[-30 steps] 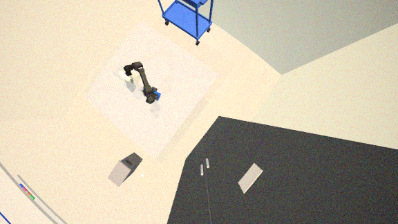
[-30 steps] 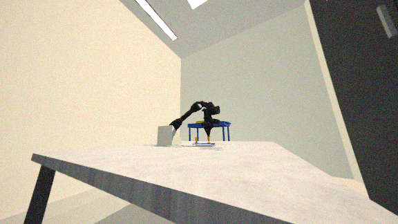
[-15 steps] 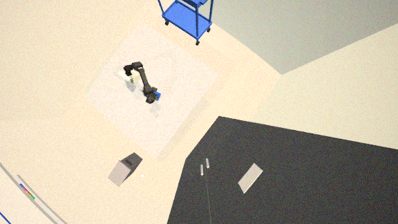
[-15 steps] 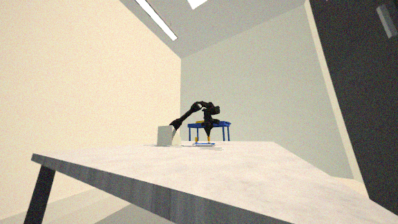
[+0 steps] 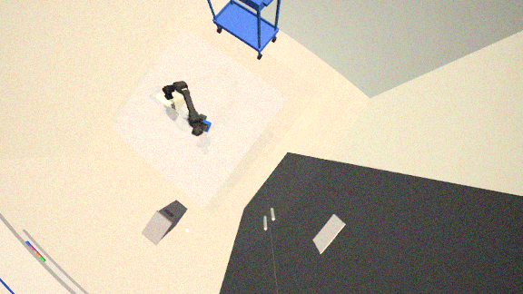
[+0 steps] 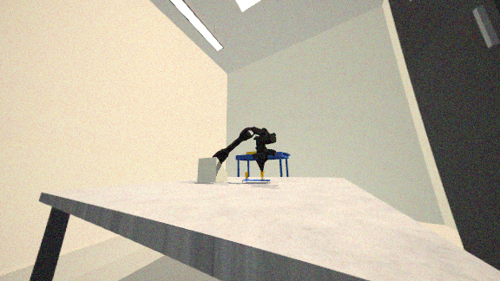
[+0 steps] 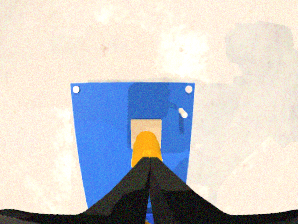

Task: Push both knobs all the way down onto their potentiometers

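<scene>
The blue circuit board (image 7: 100,136) (image 6: 256,180) (image 5: 208,123) lies on the table under my gripper. In the wrist view a yellow knob (image 7: 145,145) sits on a tan potentiometer (image 7: 147,125) in the board's middle. My gripper (image 7: 149,163) (image 6: 261,169) (image 5: 198,131) is shut, fingers together with nothing between them, and its tips rest on top of that knob. In the exterior view this knob (image 6: 262,175) is right under the tips, and a second yellow knob (image 6: 246,174) stands on the board to its left, apart from the gripper.
A grey box (image 6: 207,170) stands at the arm's base on the white table (image 6: 260,208) (image 5: 236,100). A blue cart (image 5: 245,23) (image 6: 282,155) stands beyond the table. A small white part (image 7: 182,112) sits near the board's right edge.
</scene>
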### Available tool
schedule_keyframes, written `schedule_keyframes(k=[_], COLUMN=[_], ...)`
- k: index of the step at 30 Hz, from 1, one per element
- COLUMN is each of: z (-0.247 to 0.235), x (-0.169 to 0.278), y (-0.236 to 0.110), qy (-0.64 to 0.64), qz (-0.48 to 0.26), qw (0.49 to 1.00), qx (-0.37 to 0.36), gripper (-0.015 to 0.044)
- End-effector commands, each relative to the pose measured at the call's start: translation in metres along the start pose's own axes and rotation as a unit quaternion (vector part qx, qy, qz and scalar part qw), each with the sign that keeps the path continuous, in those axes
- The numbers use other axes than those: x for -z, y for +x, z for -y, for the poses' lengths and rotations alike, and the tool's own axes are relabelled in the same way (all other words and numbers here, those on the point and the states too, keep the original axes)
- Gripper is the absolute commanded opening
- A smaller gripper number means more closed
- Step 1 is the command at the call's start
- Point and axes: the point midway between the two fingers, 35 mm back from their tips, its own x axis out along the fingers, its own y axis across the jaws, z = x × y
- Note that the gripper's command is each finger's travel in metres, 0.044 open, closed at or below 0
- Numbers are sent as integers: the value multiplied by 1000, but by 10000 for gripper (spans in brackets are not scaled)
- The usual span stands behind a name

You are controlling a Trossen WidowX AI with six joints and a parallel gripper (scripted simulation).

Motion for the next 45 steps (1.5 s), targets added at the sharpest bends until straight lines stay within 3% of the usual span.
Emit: schedule_keyframes(k=[1, 45], z=[-3, -3], x=[-1, -1], y=[12, 18], qy=[-7, -7], qz=[-6, -6], qw=[1000, 1000], qx=[-2, -2], gripper=[0, 0])
